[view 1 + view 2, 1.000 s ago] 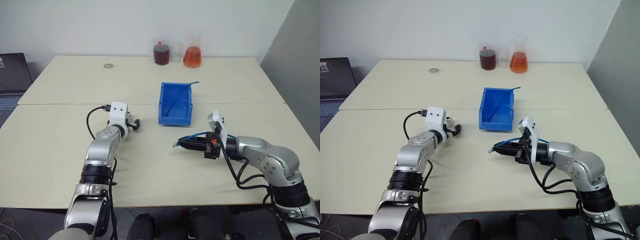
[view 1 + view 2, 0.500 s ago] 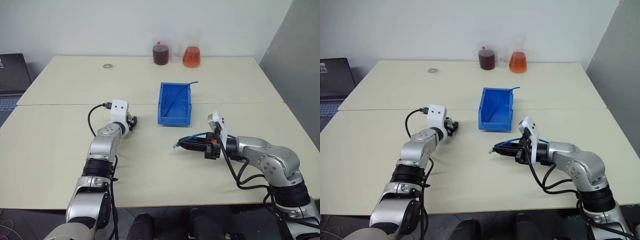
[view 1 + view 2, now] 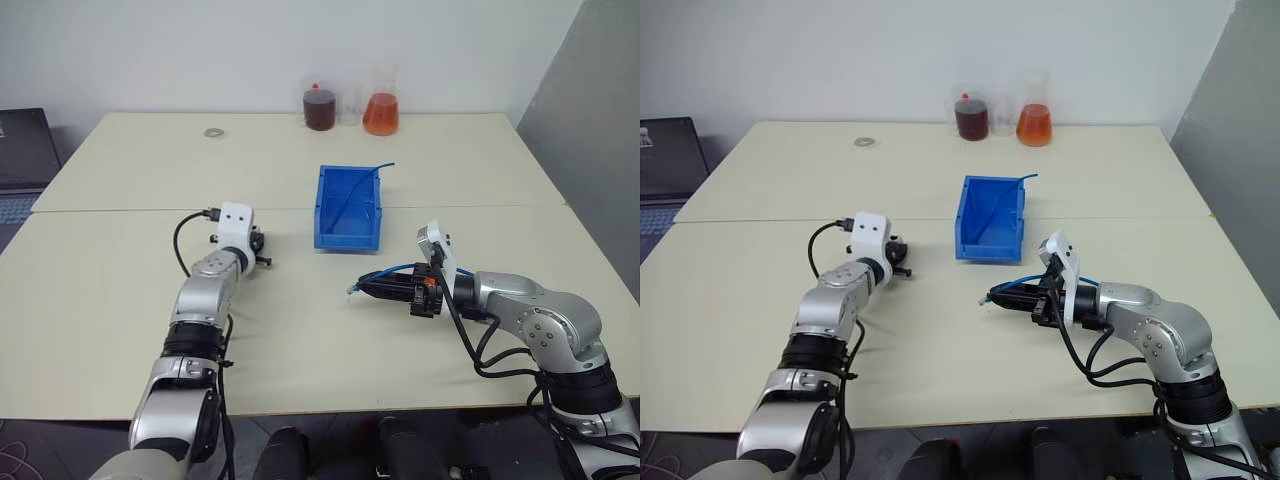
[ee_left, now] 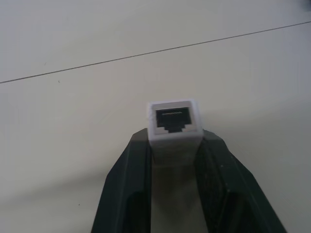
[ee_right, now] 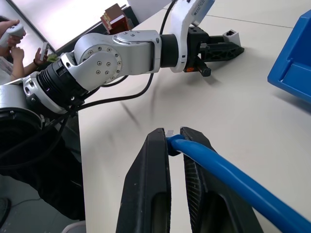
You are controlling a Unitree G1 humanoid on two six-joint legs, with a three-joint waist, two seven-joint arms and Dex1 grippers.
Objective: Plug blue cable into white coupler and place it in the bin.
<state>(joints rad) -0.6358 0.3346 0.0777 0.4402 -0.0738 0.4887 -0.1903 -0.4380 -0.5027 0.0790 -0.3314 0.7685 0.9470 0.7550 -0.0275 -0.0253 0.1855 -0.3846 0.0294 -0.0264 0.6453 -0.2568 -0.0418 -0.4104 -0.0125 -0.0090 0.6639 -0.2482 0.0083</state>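
Two pale cream tabletops (image 3: 120, 330) butt together along a thin seam in front of a plain white wall, and the bin (image 3: 349, 208) stands across that seam, roughly midway between the two arms. A second blue cord (image 3: 362, 188) leans inside the bin, its upper end sticking out over the far right corner. At the far edge of the table, against the wall, stand a flask of dark red liquid (image 3: 320, 106) and a flask of orange liquid (image 3: 381, 110), with a small metal ring (image 3: 213, 132) lying on the far top well to their left. The left gripper (image 4: 174, 160) reaches forward over the near top, to the left of the bin, and its two black fingers (image 4: 129, 187) are clamped on the sides of the white coupler (image 4: 175, 122), whose dark socket faces the wrist camera. The right gripper (image 5: 175, 138) points toward the robot's left, low over the table and near the bin's front lip, its fingers pinched tight on the blue cable (image 5: 228, 172) close to the pale plug at its tip; the cable loops back along the wrist. Coupler and plug are well apart. A person's hands (image 5: 14, 41) appear at the room's edge in the right wrist view.
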